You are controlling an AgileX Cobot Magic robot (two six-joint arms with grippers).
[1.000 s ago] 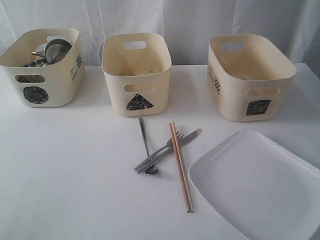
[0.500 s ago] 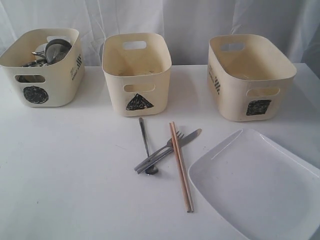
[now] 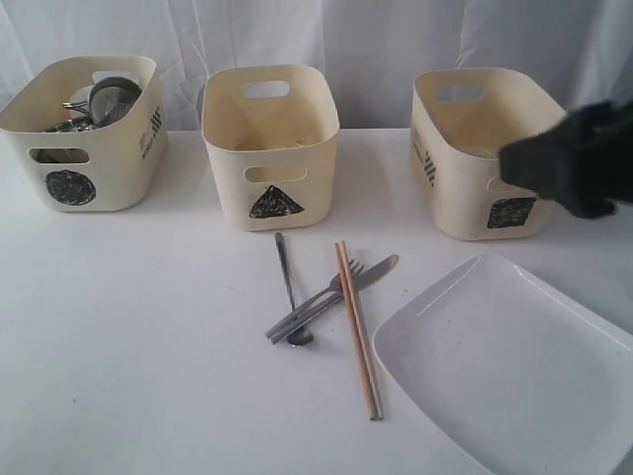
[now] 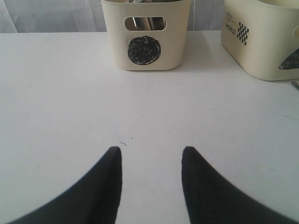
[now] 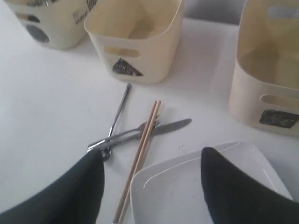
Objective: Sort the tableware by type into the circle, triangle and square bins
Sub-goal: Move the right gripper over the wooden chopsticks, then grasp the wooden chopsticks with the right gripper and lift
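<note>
My right fingers (image 5: 229, 186) hang wide open and empty over the plate (image 3: 504, 366), near-right of the triangle bin (image 3: 226, 173), poised for a grab; chopsticks (image 3: 356, 327) and cutlery (image 3: 307, 313) lie crossed just before that bin, my left fingers (image 4: 100, 186) parted, empty, off to its left.

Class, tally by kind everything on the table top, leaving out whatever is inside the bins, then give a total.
Bins: 3 (circle bin, triangle bin, square bin)
Spoon: 1
Fork: 1
Knife: 1
Chopsticks: 2
Plate: 1
Total: 9
</note>
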